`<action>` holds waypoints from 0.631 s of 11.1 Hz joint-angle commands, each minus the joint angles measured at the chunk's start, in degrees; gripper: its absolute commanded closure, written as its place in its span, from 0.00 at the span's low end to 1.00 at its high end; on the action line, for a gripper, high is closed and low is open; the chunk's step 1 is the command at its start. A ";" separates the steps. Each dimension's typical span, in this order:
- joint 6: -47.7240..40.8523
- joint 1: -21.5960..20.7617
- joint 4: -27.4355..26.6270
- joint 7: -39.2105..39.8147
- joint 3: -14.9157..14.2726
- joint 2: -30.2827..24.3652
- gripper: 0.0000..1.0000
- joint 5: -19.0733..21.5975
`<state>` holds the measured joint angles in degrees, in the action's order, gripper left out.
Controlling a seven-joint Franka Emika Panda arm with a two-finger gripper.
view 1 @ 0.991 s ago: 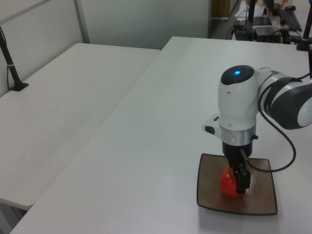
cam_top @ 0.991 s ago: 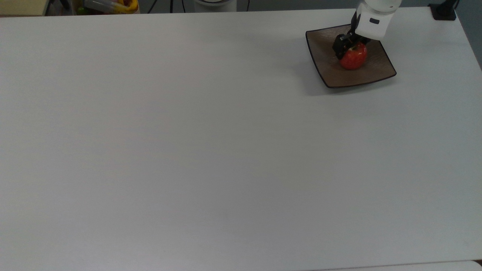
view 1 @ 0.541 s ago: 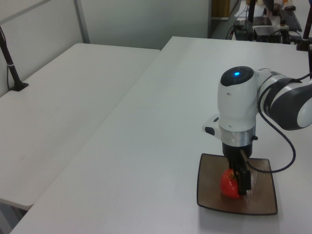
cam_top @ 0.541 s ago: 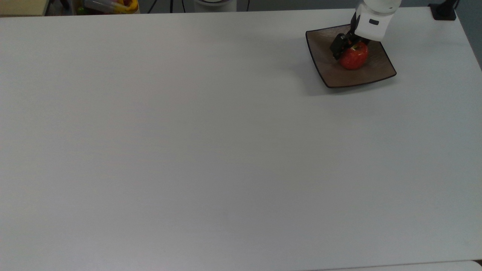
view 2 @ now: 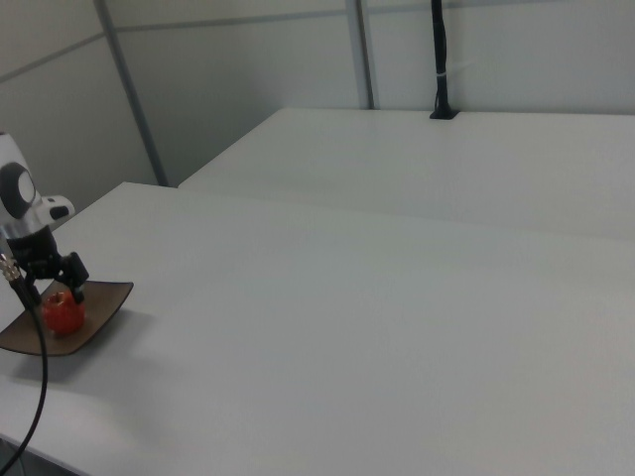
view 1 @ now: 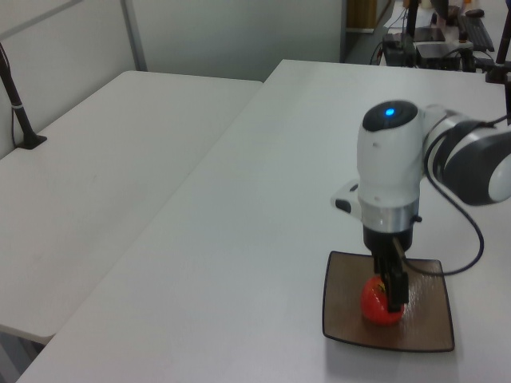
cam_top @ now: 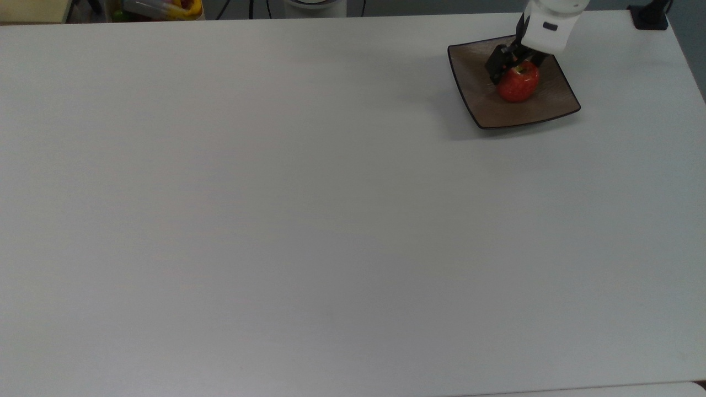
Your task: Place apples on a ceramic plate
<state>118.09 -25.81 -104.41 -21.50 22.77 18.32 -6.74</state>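
A small red apple [cam_top: 518, 84] rests in the middle of the square brown ceramic plate [cam_top: 491, 110] at the top view's upper right. My gripper [cam_top: 514, 62] hangs just above the apple, open, one black finger [cam_top: 495, 62] beside the fruit's upper left. In the left view the apple [view 1: 377, 303] lies on the plate [view 1: 423, 331] with a dark finger [view 1: 395, 289] in front of it. The right view has the gripper [view 2: 52, 288] straddling the top of the apple [view 2: 62, 315] on the plate [view 2: 99, 307].
The white table [cam_top: 309, 209] stretches wide to the top view's left and front of the plate. Coloured clutter [cam_top: 160, 8] sits beyond the far left edge. A black post base [cam_top: 651, 19] stands at the far right corner. A second table [view 1: 104, 175] adjoins in the left view.
My gripper has opened wider and lifted only slightly, staying over the apple. The apple and plate have stayed put.
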 commanded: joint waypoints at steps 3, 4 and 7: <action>-17.25 4.95 4.21 -4.61 -0.45 -17.85 0.00 0.23; -19.72 7.41 4.48 -4.60 -0.79 -20.67 0.00 1.28; -27.99 17.86 10.01 -4.52 -2.89 -23.94 0.00 6.82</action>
<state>94.57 -14.43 -97.35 -25.75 21.65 -4.28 -2.99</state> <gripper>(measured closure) 0.000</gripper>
